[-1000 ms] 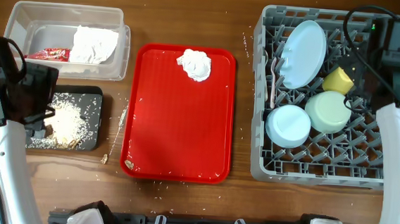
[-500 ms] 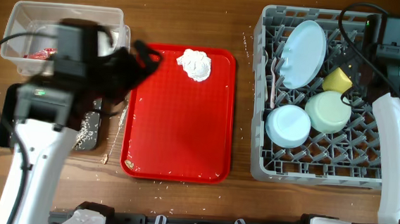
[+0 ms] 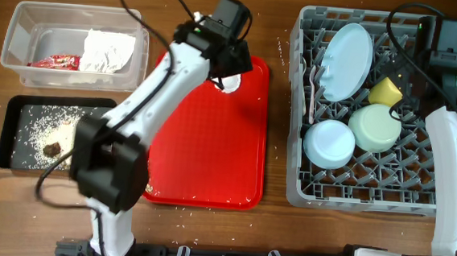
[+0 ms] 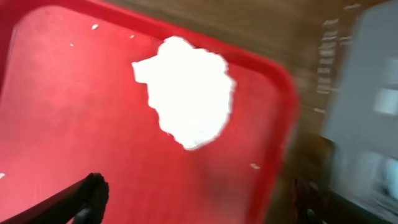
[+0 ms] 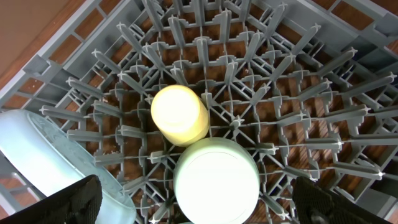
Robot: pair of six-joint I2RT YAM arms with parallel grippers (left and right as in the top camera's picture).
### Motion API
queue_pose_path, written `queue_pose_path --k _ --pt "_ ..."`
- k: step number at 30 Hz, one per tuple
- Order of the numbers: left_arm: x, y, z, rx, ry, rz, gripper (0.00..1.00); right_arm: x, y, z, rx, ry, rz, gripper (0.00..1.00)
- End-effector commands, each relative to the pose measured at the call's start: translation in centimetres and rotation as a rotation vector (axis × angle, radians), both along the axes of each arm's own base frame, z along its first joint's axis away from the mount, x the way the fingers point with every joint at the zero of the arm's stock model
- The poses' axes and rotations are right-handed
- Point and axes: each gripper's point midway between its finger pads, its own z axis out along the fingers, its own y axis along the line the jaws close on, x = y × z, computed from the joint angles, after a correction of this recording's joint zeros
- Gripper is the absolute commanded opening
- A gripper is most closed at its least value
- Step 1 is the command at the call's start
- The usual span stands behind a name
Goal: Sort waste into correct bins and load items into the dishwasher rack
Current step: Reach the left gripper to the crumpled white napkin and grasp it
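A crumpled white napkin (image 3: 230,81) lies at the far end of the red serving tray (image 3: 203,150). My left gripper (image 3: 226,63) hovers just over it, open and empty. In the left wrist view the napkin (image 4: 186,93) sits ahead of the spread fingers (image 4: 199,205). The clear tub (image 3: 18,28) holds a napkin (image 3: 109,51) and a red wrapper (image 3: 56,61). The black tray (image 3: 6,133) holds rice crumbs and a brown scrap (image 3: 52,148). The grey rack (image 3: 369,198) holds the large plate (image 3: 348,60), yellow cup (image 3: 386,91), mint bowl (image 3: 374,126) and saucer (image 3: 329,143). My right gripper (image 3: 448,46) is open above the cup (image 5: 179,114) and bowl (image 5: 216,177).
My left arm stretches diagonally from the table's front left across the red tray's left edge. White crumbs dot the red tray and the wood around it. The fork and spoon cannot be made out.
My left arm swung from the black tray across to the far end of the red tray, over the napkin. A brown scrap now shows in the black tray. The right arm barely moved.
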Motion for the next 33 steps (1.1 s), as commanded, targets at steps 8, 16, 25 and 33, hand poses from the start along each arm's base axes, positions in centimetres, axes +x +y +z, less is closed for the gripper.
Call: queue_pose_path --k 8,16,25,33 --pt "1.8 1.7 -7.8 0.157 0.060 0.064 0.72 0.2 -0.1 -0.3 0.008 0.000 -0.016 1.00" --pt "2.7 1.0 -8.8 0.110 0.037 0.132 0.70 0.2 -0.1 -0.3 0.008 0.001 -0.016 1.00" --pt "2.4 1.2 -10.7 0.131 0.067 0.131 0.63 0.2 -0.1 -0.3 0.008 0.000 -0.016 1.00" --pt "2.3 1.2 -10.8 0.135 0.074 0.130 0.29 0.3 -0.1 -0.2 0.008 -0.005 -0.016 1.00"
